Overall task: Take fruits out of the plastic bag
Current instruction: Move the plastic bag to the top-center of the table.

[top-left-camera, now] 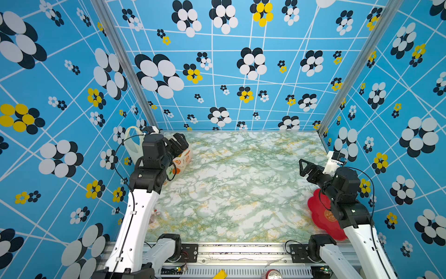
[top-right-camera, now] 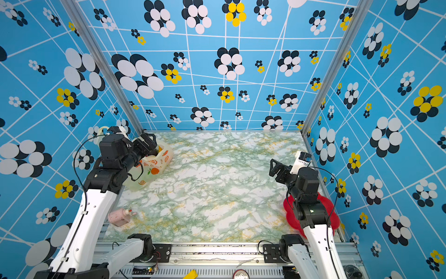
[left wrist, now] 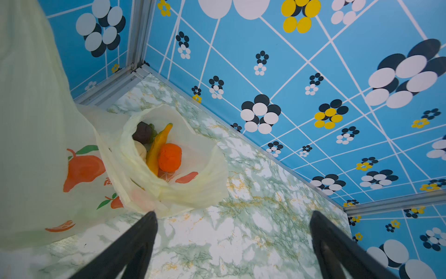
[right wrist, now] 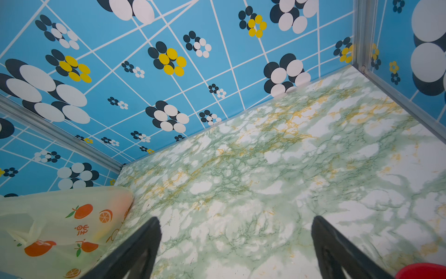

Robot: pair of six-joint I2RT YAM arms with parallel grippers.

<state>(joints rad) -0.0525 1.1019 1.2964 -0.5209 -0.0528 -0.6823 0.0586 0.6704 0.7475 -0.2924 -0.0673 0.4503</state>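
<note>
So, green-veined marble tabletop (top-left-camera: 241, 183), blue flower-print walls (top-left-camera: 229, 41). The plastic bag (top-right-camera: 156, 168) sits in the far-left corner, fruits (left wrist: 159, 147) inside; left gripper (left wrist: 232, 214) gapes at its mouth, right gripper (right wrist: 236, 218) gapes over marble.

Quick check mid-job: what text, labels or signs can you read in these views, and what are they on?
"囍" (probable, very small): gold emblem on the red plate.
On the plastic bag, orange characters printed between the fruit pictures: too blurred to read.
Label on the can at the front edge: unreadable.
Nothing else legible.
</note>
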